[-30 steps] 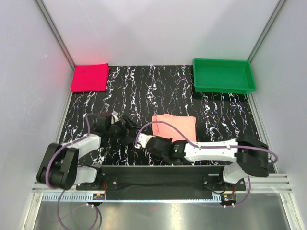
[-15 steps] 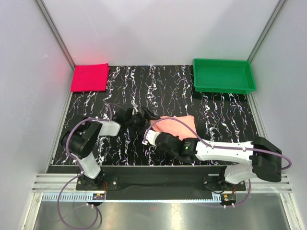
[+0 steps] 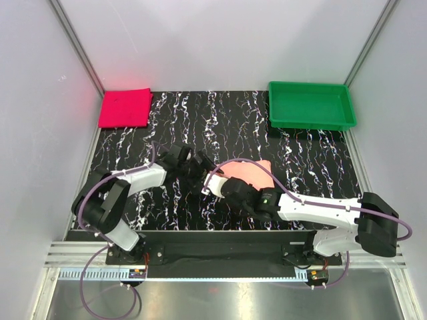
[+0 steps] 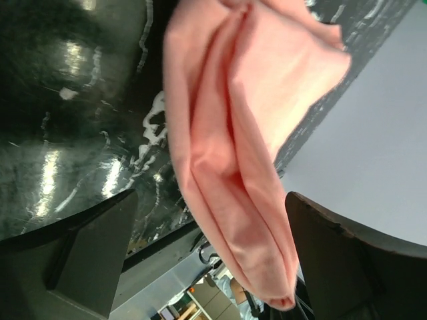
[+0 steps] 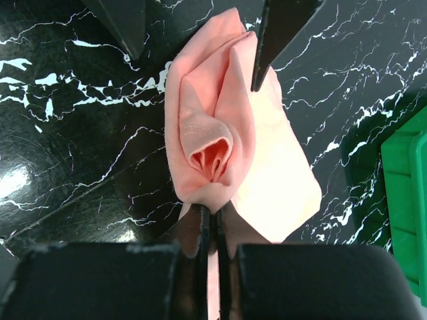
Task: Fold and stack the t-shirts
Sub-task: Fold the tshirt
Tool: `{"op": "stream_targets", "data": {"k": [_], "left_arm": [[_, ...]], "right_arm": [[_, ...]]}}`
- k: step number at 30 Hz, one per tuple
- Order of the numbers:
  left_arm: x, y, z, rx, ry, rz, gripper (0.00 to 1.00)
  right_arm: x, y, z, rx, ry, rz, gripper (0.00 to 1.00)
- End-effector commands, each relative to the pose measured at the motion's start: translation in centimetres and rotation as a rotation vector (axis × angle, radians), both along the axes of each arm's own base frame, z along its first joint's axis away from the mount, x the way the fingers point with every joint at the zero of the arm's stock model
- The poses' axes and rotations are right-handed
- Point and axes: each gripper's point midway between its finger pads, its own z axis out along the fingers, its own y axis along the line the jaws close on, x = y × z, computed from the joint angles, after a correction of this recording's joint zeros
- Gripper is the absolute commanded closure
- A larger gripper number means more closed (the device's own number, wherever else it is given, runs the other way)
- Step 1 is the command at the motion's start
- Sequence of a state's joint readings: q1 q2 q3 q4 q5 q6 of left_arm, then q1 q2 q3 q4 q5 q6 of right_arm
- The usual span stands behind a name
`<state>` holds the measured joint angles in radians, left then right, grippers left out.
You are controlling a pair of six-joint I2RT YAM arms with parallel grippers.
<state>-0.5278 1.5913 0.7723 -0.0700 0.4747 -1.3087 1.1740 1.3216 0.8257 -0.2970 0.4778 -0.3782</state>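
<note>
A salmon t-shirt (image 3: 252, 171) lies folded at the table's middle front. My right gripper (image 3: 217, 185) is shut on its near-left edge and holds that edge bunched into a raised fold; the right wrist view shows the gripper (image 5: 215, 212) pinching the cloth (image 5: 220, 127). My left gripper (image 3: 199, 170) is open at the shirt's left end. In the left wrist view the gripper (image 4: 210, 200) has the raised fold (image 4: 227, 167) between its spread fingers without closing on it. A red folded t-shirt (image 3: 125, 107) lies at the back left corner.
A green tray (image 3: 311, 105) stands at the back right and shows at the right wrist view's edge (image 5: 407, 200). The black marbled table (image 3: 213, 127) is walled by white panels. Both arms meet close together at the front centre.
My left gripper has shifted slightly right, by the shirt's left end. My right gripper has pulled the shirt's edge up a little.
</note>
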Motion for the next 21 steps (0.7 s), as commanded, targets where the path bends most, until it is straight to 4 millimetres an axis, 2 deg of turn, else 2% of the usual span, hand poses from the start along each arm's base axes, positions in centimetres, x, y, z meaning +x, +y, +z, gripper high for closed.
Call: {"op": "stream_targets", "data": {"k": [1, 4, 7, 12, 15, 18, 21], "left_arm": [[-0.1, -0.3, -0.4, 0.014, 0.029, -0.005, 0.01], [-0.3, -2.1, -1.5, -0.019, 0.061, -0.042, 0.01], [0.0, -2.8, -2.2, -0.058, 0.065, -0.01, 0.01], [0.9, -2.9, -3.2, -0.051, 0.064, 0.015, 0.01], [1.5, -3.3, -2.8, -0.075, 0.051, 0.027, 0.01], [1.2, -2.7, -1.8, -0.056, 0.032, 0.031, 0.01], [-0.1, -1.1, -1.1, -0.015, 0.059, 0.067, 0.02]], "right_arm": [[0.8, 1.0, 2.9, 0.086, -0.046, 0.008, 1.0], [0.9, 1.1, 3.2, 0.089, -0.051, 0.009, 1.0], [1.0, 1.3, 3.4, 0.099, -0.051, 0.01, 1.0], [0.8, 1.6, 3.6, 0.113, -0.038, 0.011, 1.0], [0.7, 1.5, 3.7, 0.116, -0.035, 0.013, 1.0], [0.8, 1.1, 3.7, 0.111, -0.045, 0.008, 1.0], [0.8, 0.8, 3.8, 0.117, -0.049, 0.004, 1.0]]}}
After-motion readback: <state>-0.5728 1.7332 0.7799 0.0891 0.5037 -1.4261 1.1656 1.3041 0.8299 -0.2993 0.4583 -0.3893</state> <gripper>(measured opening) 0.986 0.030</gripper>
